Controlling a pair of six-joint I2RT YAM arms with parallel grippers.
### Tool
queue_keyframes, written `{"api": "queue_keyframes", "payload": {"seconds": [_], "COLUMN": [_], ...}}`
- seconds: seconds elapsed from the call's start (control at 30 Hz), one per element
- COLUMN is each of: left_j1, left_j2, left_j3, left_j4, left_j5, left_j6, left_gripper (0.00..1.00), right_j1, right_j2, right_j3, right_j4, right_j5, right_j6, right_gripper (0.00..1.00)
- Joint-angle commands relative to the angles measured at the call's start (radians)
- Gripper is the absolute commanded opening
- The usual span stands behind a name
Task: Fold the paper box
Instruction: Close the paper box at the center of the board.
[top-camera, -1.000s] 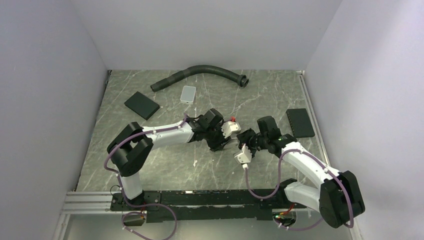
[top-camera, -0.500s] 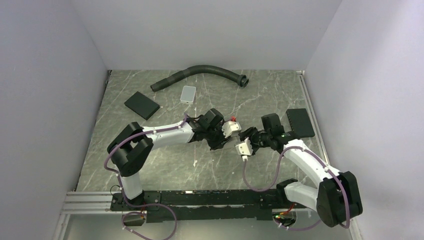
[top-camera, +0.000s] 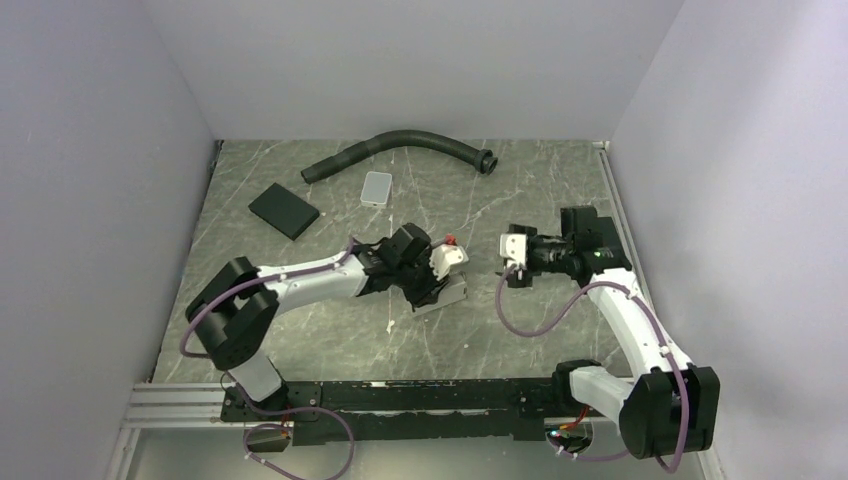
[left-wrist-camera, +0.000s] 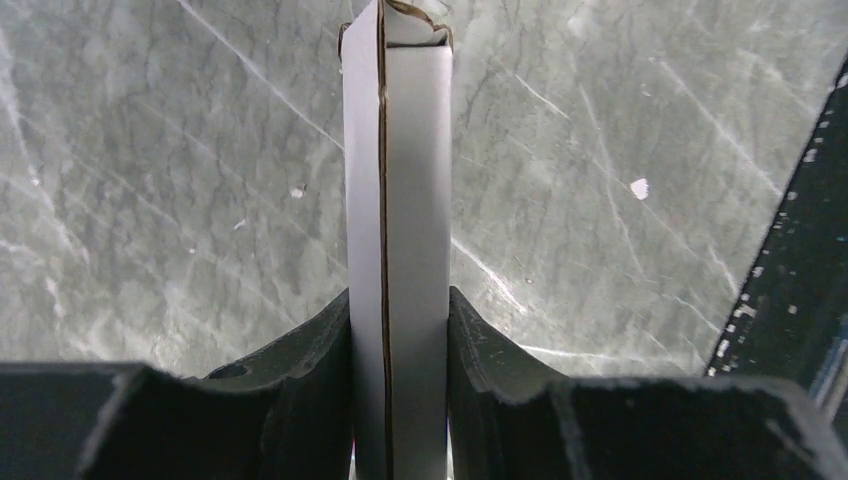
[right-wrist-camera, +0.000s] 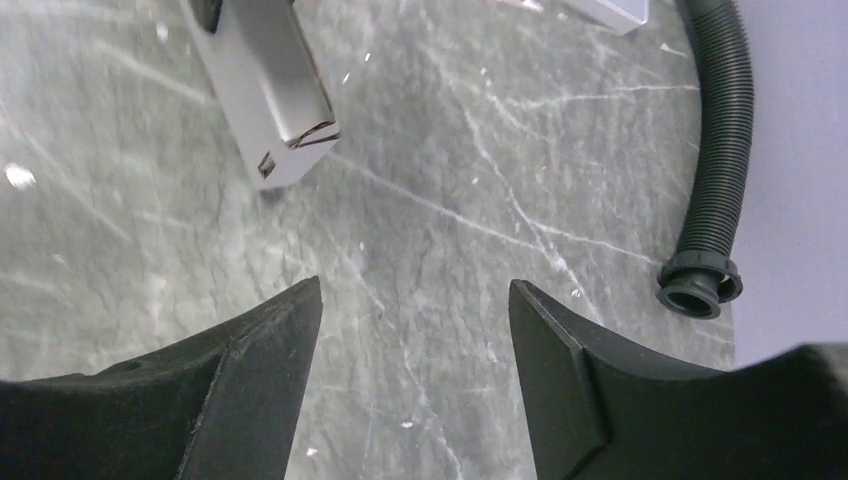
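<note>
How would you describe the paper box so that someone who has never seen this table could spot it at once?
On the grey marble table, look to the middle. The left gripper clamps a slim white carton there, the paper box. Unlike the rounded light grey tile and the flat black pad farther back, it is long, narrow and gripped.
</note>
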Motion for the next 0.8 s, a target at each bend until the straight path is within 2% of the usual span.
{"api": "queue_keyframes", "payload": {"seconds": [0.0, 0.13, 0.27, 0.33, 0.47, 0.57, 0.6, 0.77], "left_j1": [0.021, 0.034, 0.038, 0.041, 0.042, 0.042, 0.042, 0.042], "left_j2": [-0.163, -0.28, -0.386, -0.435, -0.509, -0.528, -0.528, -0.522], "left_j3": [-0.05, -0.117, -0.15, -0.177, -0.237, -0.255, -0.26, -0.281], "left_j4": [0.135, 0.247, 0.332, 0.397, 0.528, 0.617, 0.642, 0.767], "left_j5": [0.041, 0.01, -0.043, -0.063, -0.079, -0.062, -0.056, -0.025], "left_j6": [-0.09, -0.154, -0.225, -0.265, -0.322, -0.365, -0.381, -0.442], "left_gripper": [0.37, 0.37, 0.35, 0.35, 0.34, 0.34, 0.34, 0.34], "right_j1": [-0.009, -0.009, -0.007, -0.006, -0.005, 0.003, 0.011, 0.061], "right_j2": [0.006, 0.032, 0.044, 0.037, 0.036, 0.041, 0.045, 0.068], "right_j3": [0.123, 0.172, 0.16, 0.134, 0.088, 0.021, 0.013, 0.046], "right_j4": [-0.021, -0.018, 0.102, 0.252, 0.48, 0.773, 0.836, 0.918], "right_j5": [-0.174, -0.316, -0.436, -0.477, -0.534, -0.569, -0.571, -0.57], "right_j6": [0.32, 0.526, 0.795, 0.99, 1.248, 1.523, 1.569, 1.688], "right_gripper": [0.75, 0.82, 0.85, 0.86, 0.9, 0.93, 0.93, 0.94]}}
